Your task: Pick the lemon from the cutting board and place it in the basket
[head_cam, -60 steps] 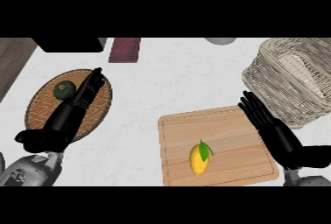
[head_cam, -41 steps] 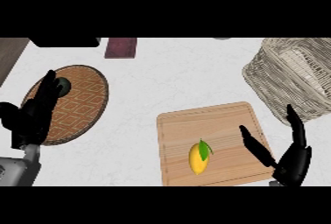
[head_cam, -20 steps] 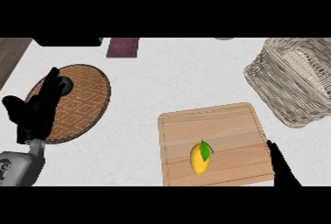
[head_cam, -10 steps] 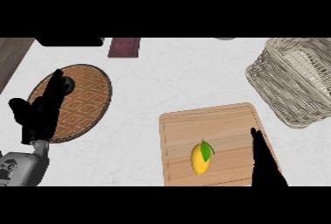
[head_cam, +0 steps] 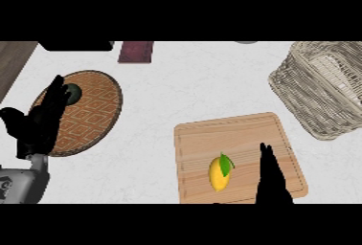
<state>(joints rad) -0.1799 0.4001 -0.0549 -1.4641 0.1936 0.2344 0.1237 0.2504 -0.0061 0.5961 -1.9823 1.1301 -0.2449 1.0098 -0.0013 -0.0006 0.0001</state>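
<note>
The right robot hand [head_cam: 271, 178] rose from the near edge, fingers straight and together, just right of the lemon [head_cam: 220, 172] on the cutting board [head_cam: 237, 131]. The left robot hand [head_cam: 37, 123] rested open over the woven mat [head_cam: 92, 112]; the basket [head_cam: 325, 86] sat far right.

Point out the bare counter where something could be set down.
Bare counter runs between the woven mat and the basket, above the cutting board. A narrower strip lies between mat and board. The board's lower half is crowded: the lemon beside the right hand. The left hand covers the mat's left edge.
</note>
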